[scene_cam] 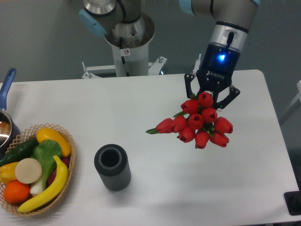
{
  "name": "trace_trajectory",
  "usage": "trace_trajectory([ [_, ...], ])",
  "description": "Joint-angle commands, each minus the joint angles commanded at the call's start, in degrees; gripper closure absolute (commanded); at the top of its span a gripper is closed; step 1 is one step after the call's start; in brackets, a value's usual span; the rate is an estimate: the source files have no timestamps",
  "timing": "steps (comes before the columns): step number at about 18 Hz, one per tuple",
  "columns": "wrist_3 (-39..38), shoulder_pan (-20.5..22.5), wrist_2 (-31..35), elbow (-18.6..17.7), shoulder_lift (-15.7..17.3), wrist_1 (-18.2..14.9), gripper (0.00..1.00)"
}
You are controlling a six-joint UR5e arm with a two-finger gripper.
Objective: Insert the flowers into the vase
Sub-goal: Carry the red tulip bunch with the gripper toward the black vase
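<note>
Your gripper [210,100] is up on the right half of the table [141,108], pointing down, with its two black fingers [189,87] spread to either side of the flowers [200,123]. The red buds cover the fingertips, so you cannot see the contact itself, but the bunch sits right between the fingers and appears to be grasped there near its top. The buds face the camera in a tight cluster, with one bud and a bit of green leaf sticking out to the left toward the middle of the table; the stems are hidden behind the heads. Whether the bunch is lifted clear of the tabletop or resting on it, you cannot tell from this view. The vase [112,167] stands upright well apart from the flowers, down and to the left near the front of the table, its dark round mouth open to the camera. Just to the left of the vase sits the basket [70,162] of fruit and vegetables at the table's left edge, and behind it the pot [5,120] with the blue handle is partly cut off by the frame.
</note>
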Motion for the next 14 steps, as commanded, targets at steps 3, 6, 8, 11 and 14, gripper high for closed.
trace_trajectory([
  [3, 0.2, -0.1, 0.2, -0.9, 1.1, 0.1, 0.63],
  [6, 0.0, 0.2, -0.1, -0.4, 1.1, 0.1, 0.63],
  [8, 0.0, 0.2, -0.1, -0.4, 1.2, 0.1, 0.63],
  [11, -0.1, -0.1, -0.1, -0.6, 1.3, 0.1, 0.63],
  [14, -1.1, -0.1, -0.1, -0.4, 1.2, 1.9, 0.63],
])
